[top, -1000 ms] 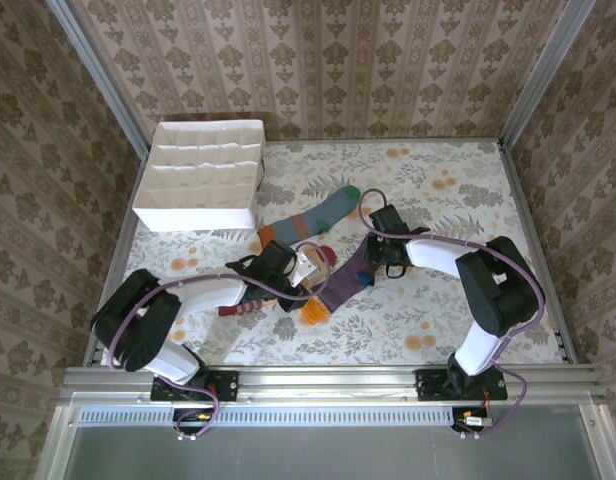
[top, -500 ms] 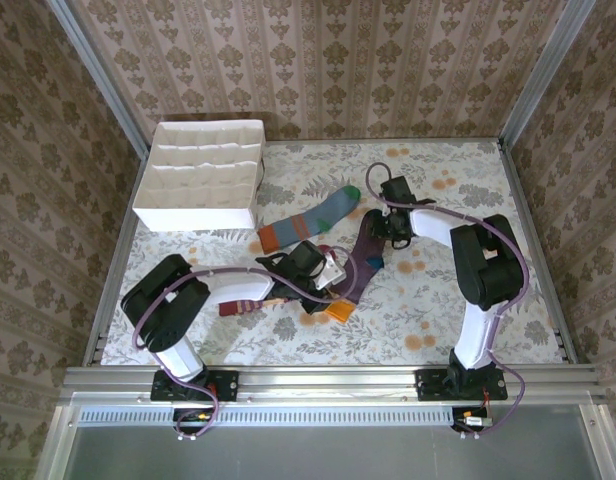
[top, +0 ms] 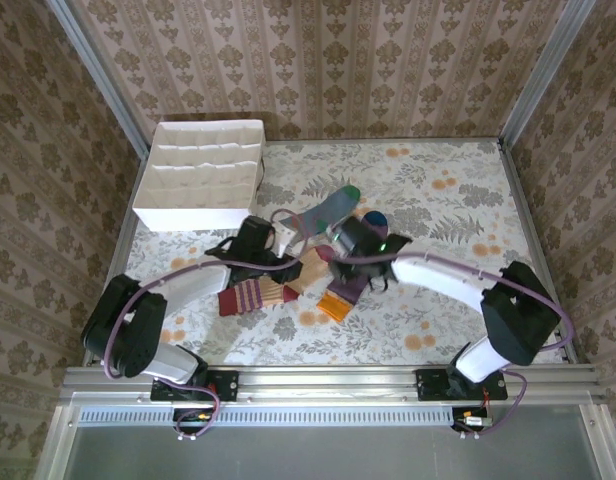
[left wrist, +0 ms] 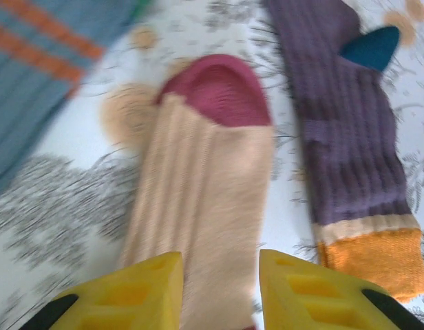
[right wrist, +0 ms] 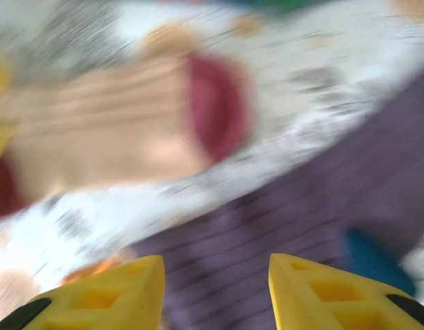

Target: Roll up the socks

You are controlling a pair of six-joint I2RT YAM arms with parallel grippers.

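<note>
Socks all flat, none rolled yet. This looks like the very start of a roll, with both claws lifted off the socks and still moving. Nearest the arms lies the peach sock (top: 288, 283), striped end to the left. The purple sock (top: 350, 283) is just beside it on the right, orange cuff nearest. Left claw (left wrist: 215, 289) is over the peach sock, jaws partly apart, with the fabric running between the fingers and nothing pinched as far as I can tell. Right claw (right wrist: 215, 289), in a blurred view, has its jaws apart above the purple sock and nothing in them. Next move, I'd say: drop onto one end, pinch it, and turn it over along the sock's length. Farther back the grey sock (top: 326, 212) lies untouched, and the box (top: 193, 217) sits at the far left.
</note>
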